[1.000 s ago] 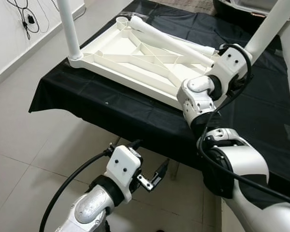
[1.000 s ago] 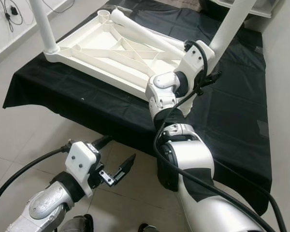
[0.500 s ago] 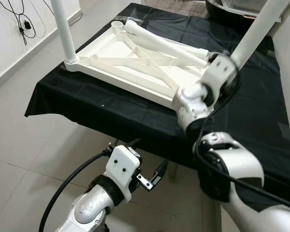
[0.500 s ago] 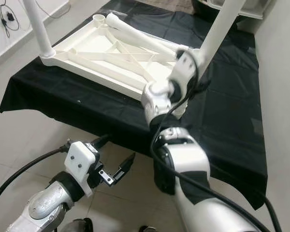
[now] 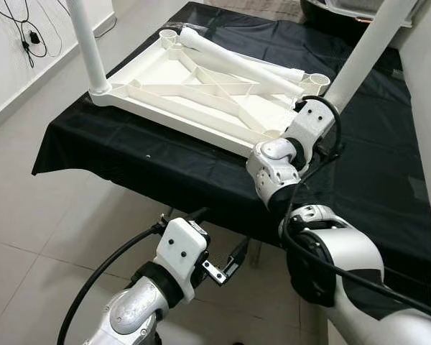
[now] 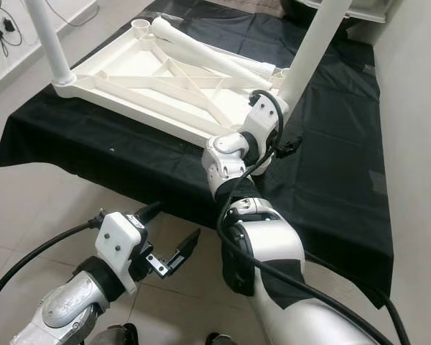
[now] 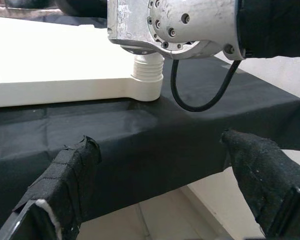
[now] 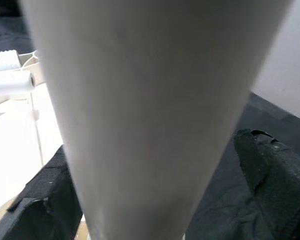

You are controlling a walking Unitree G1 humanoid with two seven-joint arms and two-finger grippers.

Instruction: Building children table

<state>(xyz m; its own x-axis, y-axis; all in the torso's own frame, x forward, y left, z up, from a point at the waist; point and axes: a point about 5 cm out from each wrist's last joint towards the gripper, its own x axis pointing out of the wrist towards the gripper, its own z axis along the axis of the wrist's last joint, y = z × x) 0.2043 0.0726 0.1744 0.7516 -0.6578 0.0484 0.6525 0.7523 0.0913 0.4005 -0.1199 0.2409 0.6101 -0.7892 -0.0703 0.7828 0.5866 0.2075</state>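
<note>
- Tabletop (image 5: 194, 86), a white plastic children's piece, lies upside down on the counter (image 5: 165, 165), which is draped in black cloth; its underside shows raised ribs crossing in an X inside a rim.
- It sits toward the counter's left and far part, its near long edge running along the front of the cloth.
- One white leg (image 5: 86, 47) stands upright in the socket at the tabletop's near-left corner.
- A second white leg (image 5: 363, 50) rises tilted from the near-right corner, where its ribbed end meets the round socket.
- A third loose leg (image 5: 237, 63) lies flat across the tabletop's far side, next to an open round socket (image 5: 169, 34) at the far-left corner.
- Right tool (image 8: 155, 150) is at that near-right corner, its black fingers (image 8: 275, 175) on either side of the tilted leg, which fills the space between them; open around it, not gripping it.
- Left tool (image 7: 175, 200) hangs low in front of the counter's front edge, over the tiled floor (image 5: 29, 230), fingers apart with nothing between them.
</note>
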